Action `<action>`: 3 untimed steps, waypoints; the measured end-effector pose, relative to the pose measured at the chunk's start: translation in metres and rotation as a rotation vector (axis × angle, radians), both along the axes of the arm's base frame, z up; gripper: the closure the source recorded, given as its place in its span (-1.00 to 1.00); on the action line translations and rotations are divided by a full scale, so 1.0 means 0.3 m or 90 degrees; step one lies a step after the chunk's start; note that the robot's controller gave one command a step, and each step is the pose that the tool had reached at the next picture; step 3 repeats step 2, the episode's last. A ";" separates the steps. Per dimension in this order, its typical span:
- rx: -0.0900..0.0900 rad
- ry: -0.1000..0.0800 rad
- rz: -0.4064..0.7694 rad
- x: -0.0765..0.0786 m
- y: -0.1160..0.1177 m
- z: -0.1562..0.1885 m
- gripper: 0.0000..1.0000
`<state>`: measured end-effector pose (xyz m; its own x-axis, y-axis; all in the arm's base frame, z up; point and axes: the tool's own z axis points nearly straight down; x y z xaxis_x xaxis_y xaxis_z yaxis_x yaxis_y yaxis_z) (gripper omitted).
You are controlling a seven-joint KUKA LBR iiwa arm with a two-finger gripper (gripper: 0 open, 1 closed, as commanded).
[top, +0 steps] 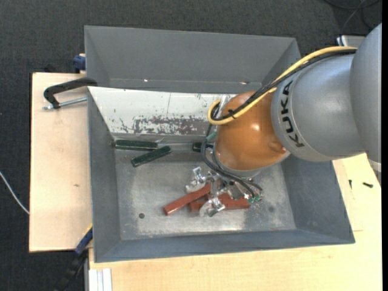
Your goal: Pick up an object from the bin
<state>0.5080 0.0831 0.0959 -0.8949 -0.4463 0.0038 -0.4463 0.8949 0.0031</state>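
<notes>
Grey metal bin, sloping walls, few contents. Positions are given from the red-brown bars.

1. Upper dark green stick and lower dark green stick: well apart from the bars, up and to the left. Both lie flat near the foot of the back wall, probably where loose things slide to rest.

2. Red-brown bars: the task's thing. Flat pieces crossed in a small heap mid-floor, the longest pointing down-left.

3. Gripper: directly upon the bars. Its fingers stand apart, one on either side of the heap and low to the floor. They seem set to close across a bar's narrow width. No bar is judged clamped yet.

4. Orange cover: above-right of the bars, part of the wrist, with cables looped over it.

5. Grey arm: right of the bars. Black lettering "KUKA", running sideways. No other writing is legible.
</notes>
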 end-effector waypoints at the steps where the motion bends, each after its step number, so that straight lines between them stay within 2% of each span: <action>1: 0.001 -0.006 0.000 0.008 0.002 0.063 1.00; 3: 0.001 -0.007 0.000 0.011 0.002 0.102 1.00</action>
